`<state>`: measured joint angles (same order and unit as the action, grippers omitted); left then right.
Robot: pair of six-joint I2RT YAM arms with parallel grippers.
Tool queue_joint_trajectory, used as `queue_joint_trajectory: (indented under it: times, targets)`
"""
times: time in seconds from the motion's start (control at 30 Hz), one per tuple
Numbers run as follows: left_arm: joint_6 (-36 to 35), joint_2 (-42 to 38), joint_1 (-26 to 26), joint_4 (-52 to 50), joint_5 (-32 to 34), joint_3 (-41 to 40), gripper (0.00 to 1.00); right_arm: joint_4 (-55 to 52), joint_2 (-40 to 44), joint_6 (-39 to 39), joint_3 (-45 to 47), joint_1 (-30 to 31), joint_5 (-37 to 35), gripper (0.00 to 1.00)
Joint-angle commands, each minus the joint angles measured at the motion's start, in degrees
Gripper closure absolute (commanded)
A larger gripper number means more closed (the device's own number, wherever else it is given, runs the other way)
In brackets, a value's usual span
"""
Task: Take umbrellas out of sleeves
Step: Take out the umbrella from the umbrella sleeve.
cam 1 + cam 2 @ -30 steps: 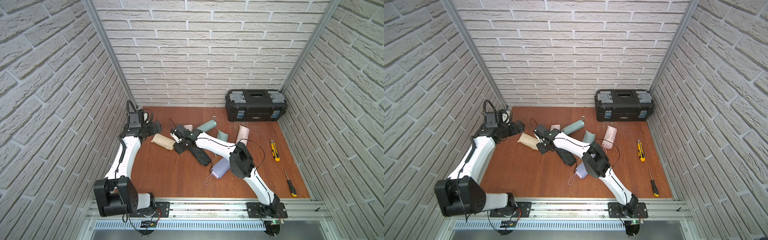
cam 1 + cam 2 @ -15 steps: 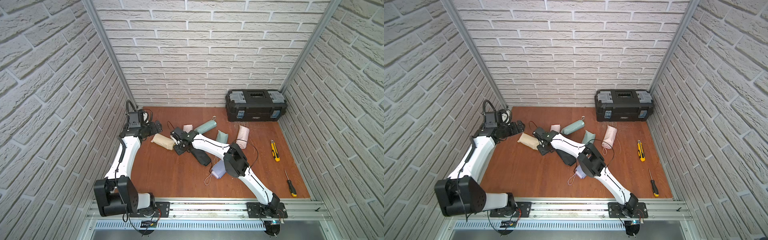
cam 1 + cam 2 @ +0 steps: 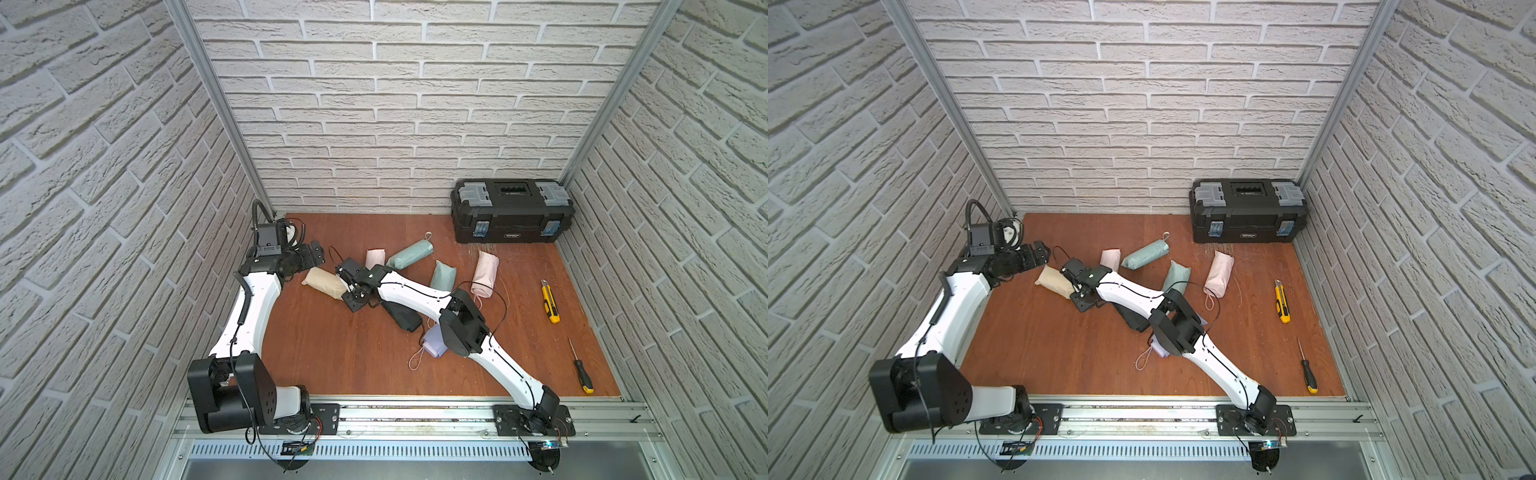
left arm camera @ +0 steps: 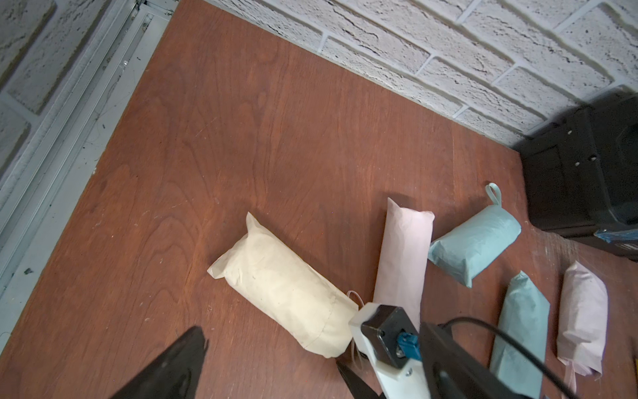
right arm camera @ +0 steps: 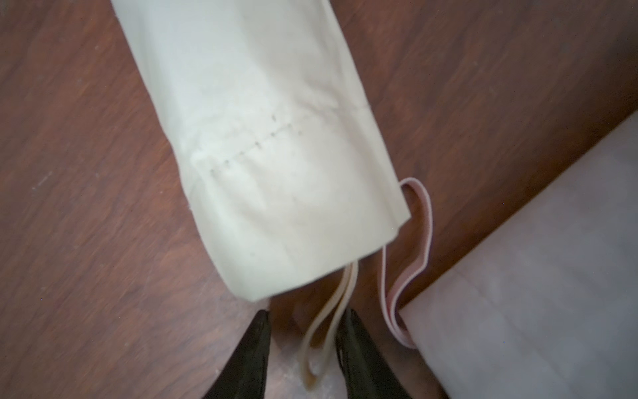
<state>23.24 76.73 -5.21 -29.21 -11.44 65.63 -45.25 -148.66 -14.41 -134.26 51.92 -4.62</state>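
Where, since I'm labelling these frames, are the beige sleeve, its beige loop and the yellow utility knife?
beige sleeve [image 4: 283, 292], left wrist view, middle of its fabric body.
beige loop [image 5: 348, 283], right wrist view, strap near the sleeve's mouth.
yellow utility knife [image 3: 549, 302], a top view, middle of its handle.

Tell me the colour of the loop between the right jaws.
Beige loop, clearest in right wrist view.

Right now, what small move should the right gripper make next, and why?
Probably close the right gripper on the beige loop. The loop lies between the parted jaws, not yet pinched, and it trails from the open end of the beige sleeve. A pull on it could then start the extraction.
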Motion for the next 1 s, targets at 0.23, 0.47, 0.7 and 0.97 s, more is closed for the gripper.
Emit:
queue_joint_trajectory:
  times: [0.23,0.47,0.7,0.97]
  targets:
    - [1.0,2.7,-0.8,-1.1,0.0,2.9,0.02,-1.7,0.9,-0.4,1.2,0.5,-1.2,0.97]
    - [2.5,7.2,-2.2,-2.3,0.1,3.6,0.02,4.0,7.6,-0.5,13.4,1.7,-0.3,0.97]
    - [2.4,12.1,-2.3,-3.0,0.2,4.3,0.02,8.4,11.4,-1.6,21.0,2.1,2.1,0.97]
    - [6.3,22.3,-2.7,-2.9,-6.3,8.1,0.15,11.0,13.2,-3.2,24.9,2.2,1.9,0.97]
